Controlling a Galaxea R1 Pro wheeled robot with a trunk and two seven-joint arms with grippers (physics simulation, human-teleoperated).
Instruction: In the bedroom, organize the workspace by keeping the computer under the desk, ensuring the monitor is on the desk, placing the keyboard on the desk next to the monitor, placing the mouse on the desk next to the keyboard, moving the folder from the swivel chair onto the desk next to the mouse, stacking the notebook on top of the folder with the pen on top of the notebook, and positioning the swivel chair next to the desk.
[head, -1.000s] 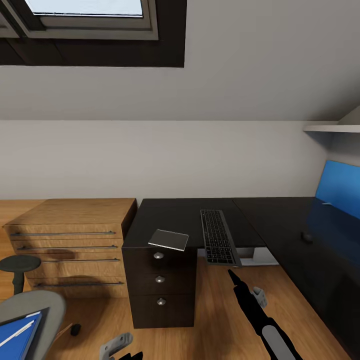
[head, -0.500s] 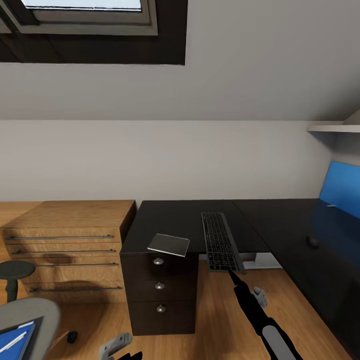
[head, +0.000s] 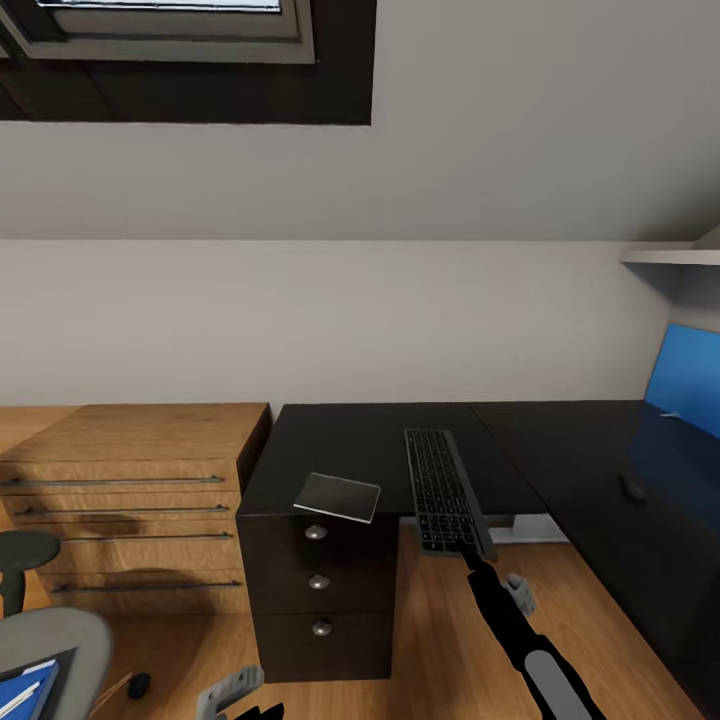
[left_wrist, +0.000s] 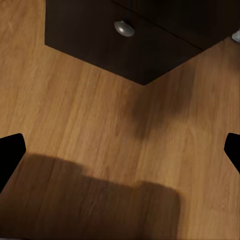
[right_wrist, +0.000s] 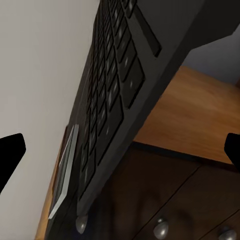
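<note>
My right end effector sat against the near end of the keyboard, too dark for me to tell whether its fingers gripped it. The swivel chair was cut off at the picture's corner, and so was the folder on it. The mouse, far along the desk from the keyboard, was a small dark blob.

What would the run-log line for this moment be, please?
right gripper: at keyboard near end, grip unclear | left gripper: open over floor | notebook: on desk
</note>
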